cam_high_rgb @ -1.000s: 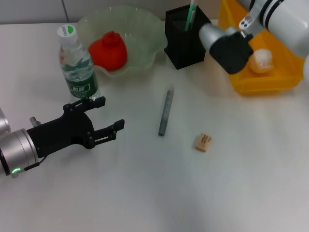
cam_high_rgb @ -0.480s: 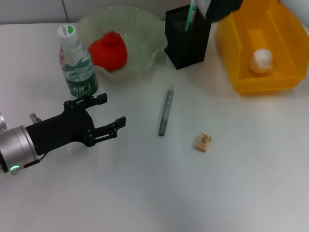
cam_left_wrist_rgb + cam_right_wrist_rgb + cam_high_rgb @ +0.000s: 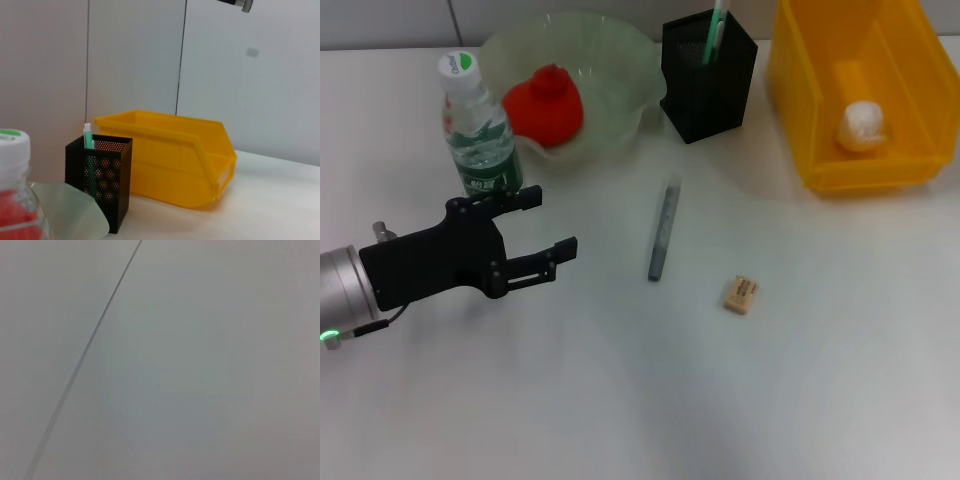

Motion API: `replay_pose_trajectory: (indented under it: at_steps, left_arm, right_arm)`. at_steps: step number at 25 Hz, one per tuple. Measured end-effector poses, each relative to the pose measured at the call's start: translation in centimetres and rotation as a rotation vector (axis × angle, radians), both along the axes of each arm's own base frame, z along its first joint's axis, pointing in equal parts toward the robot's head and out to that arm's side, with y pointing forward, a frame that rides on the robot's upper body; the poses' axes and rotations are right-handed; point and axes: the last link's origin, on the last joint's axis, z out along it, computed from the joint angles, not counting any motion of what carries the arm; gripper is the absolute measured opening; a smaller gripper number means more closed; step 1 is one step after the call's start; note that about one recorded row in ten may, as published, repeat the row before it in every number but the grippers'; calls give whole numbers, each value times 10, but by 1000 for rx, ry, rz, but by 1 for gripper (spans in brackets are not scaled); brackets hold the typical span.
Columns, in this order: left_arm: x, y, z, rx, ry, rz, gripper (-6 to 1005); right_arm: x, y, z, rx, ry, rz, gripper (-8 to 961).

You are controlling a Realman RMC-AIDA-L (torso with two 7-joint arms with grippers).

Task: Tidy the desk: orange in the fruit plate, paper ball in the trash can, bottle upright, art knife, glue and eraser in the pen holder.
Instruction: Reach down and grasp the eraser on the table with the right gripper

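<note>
Black left gripper sits low over the desk, fingers spread wide w/ nothing between them, just in front of the bottle. Bottle stands upright, green cap up, beside the fruit plate. Orange lies inside the plate. Pen holder is btwn plate and trash can; art knife stands in it, tip poking above the rim. Paper ball rests in the yellow can. Glue lies flat on the desk, mid-table, well apart from the gripper. Eraser lies near the glue's closer end, not touching it. Right gripper isn't in the head view; right wrist cam shows only a blank wall. Left wrist view: holder w/ knife next to the yellow can, bottle cap at the edge.
</note>
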Motion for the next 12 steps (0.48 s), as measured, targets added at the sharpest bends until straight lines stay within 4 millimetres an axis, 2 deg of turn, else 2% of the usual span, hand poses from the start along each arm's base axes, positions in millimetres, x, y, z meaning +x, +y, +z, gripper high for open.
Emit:
replay_pose_trajectory:
  at_steps: [7,12]
  left_arm:
    - [2,2,6,-26,12,-31,813]
    - [2,2,7,-43,27,-43,812]
  right_arm:
    - [0,-25,-14,-245,372,55,573]
    - [22,-53,-11,-537,490,149,572]
